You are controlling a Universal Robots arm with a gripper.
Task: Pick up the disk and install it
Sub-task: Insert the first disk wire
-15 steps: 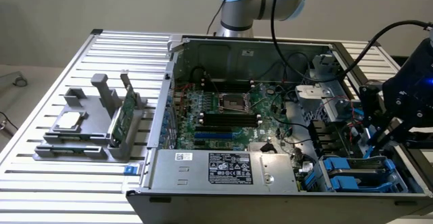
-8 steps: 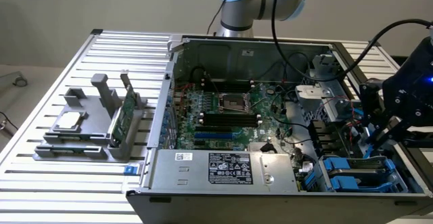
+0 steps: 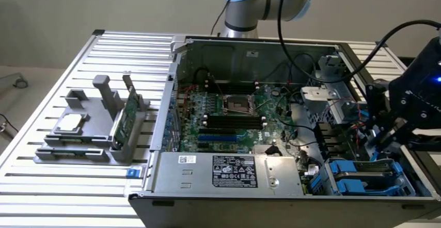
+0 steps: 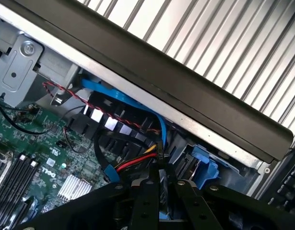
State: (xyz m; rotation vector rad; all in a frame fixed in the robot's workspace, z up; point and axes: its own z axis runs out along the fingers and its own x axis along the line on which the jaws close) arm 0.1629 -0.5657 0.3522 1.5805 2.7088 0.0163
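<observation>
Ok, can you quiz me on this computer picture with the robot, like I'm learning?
1. True or false: the green card stands in the grey holder, outside the computer case.
2. What colour are the drive carriers near the tool? A red, B blue, C yellow.
3. Fill in: the square chip on the holder is ___.
Key: 1 true; 2 B; 3 silver.

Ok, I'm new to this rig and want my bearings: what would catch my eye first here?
The open computer case on the slatted table, its green motherboard bared, dominates. At the exterior view's right the black pincer hangs over the blue drive carriers; at its left a grey fixture holds a green circuit card.
</observation>
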